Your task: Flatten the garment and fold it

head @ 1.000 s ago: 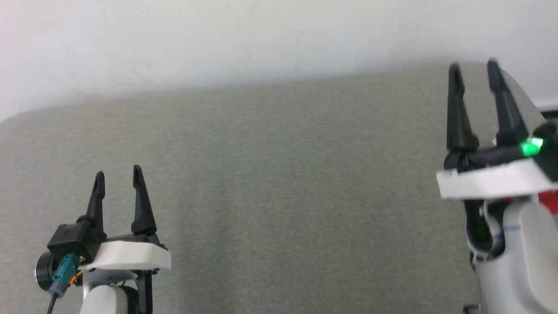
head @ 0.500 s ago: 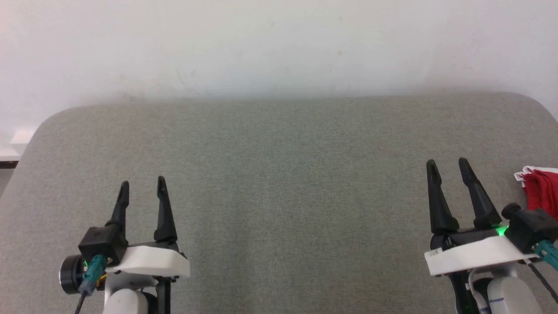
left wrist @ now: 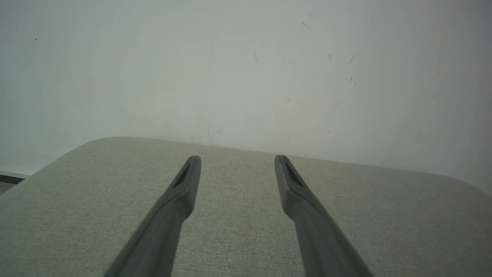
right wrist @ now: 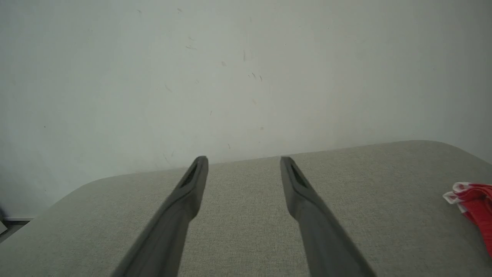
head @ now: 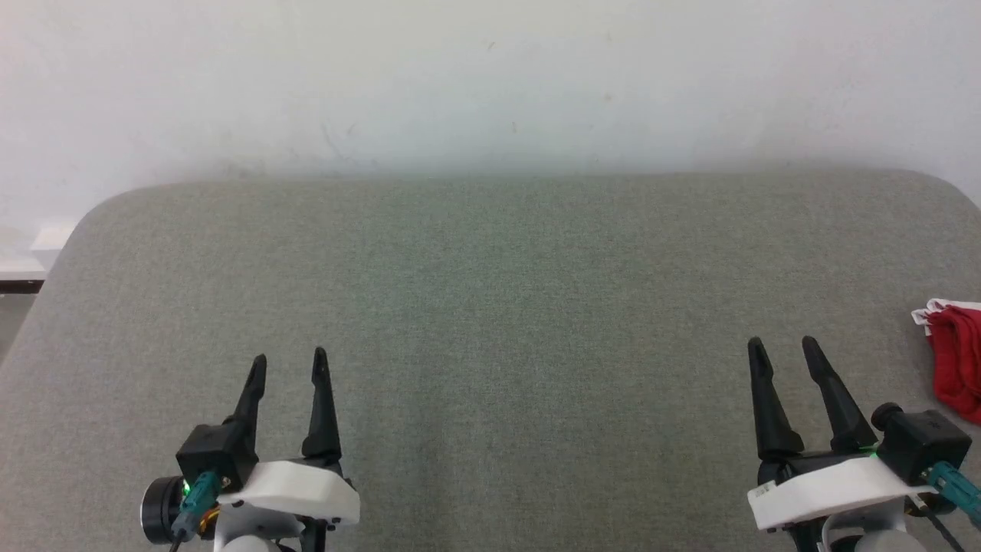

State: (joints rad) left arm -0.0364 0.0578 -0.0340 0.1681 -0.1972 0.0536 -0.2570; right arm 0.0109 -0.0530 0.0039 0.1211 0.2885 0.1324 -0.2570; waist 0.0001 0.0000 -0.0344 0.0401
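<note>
- Garment (head: 956, 368): red cloth with a white edge, folded into a small stack at the right edge of the head view, about two thirds of the way down, and partly cut off by the frame. It lies on the grey padded surface (head: 490, 307), already folded in layers.
- Left gripper (head: 290, 357): at the lower left of the head view, fingers pointing up the frame. Its jaws are spread wide with nothing between them. It is well apart from the garment.
- Right gripper (head: 782, 343): at the lower right of the head view, fingers pointing up the frame. Its jaws are spread wide and empty. It is near the garment, to its left, and not touching it.
- Left wrist view: the two dark fingers stand apart over bare grey fabric, with the pale wall (left wrist: 246, 69) beyond, faintly scuffed.
- Right wrist view: the fingers stand apart at centre. The garment shows at the right edge, lower half, as red folds with white trim, clear of the right-hand finger.
- Whether the garment carries any print I cannot tell, as too little of it is in frame.
</note>
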